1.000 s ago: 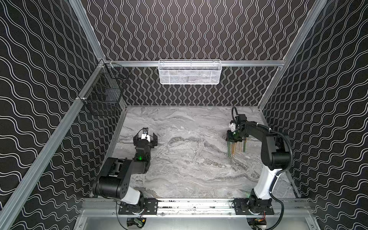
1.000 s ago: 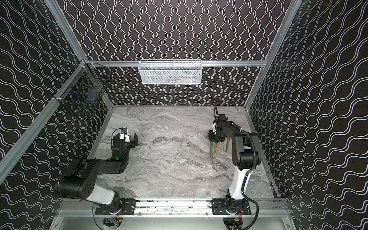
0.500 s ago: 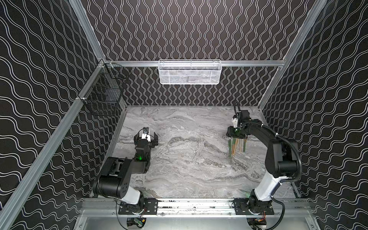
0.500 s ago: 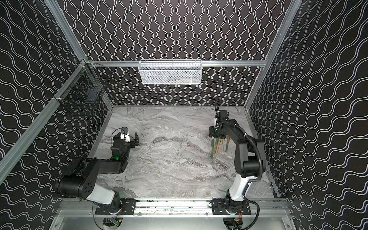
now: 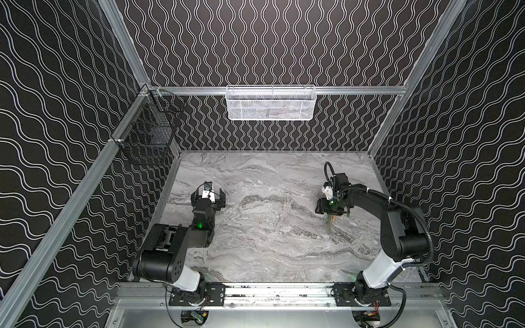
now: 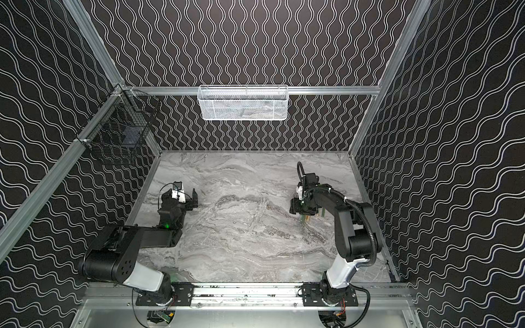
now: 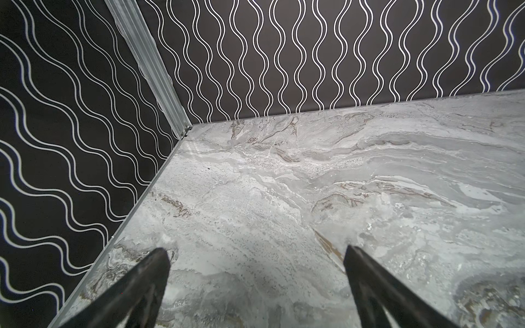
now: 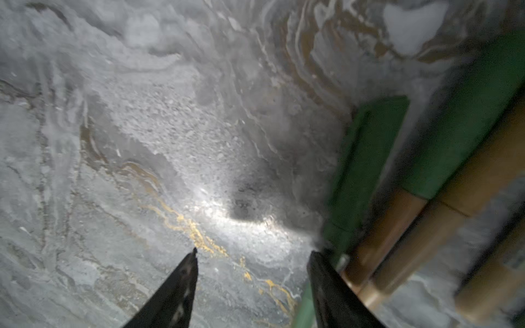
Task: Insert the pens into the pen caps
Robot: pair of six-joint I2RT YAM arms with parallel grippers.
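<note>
Several pens [image 8: 397,227] lie just beside right gripper [image 8: 252,251], outside its gap, green and tan barrels; jaws spread. Left gripper [image 7: 255,248] spread wide.

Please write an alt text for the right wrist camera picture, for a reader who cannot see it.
The right gripper hangs open and empty close above the grey marble table. Green and tan pens lie just beside one of its dark fingertips, too blurred to show more detail.
</note>
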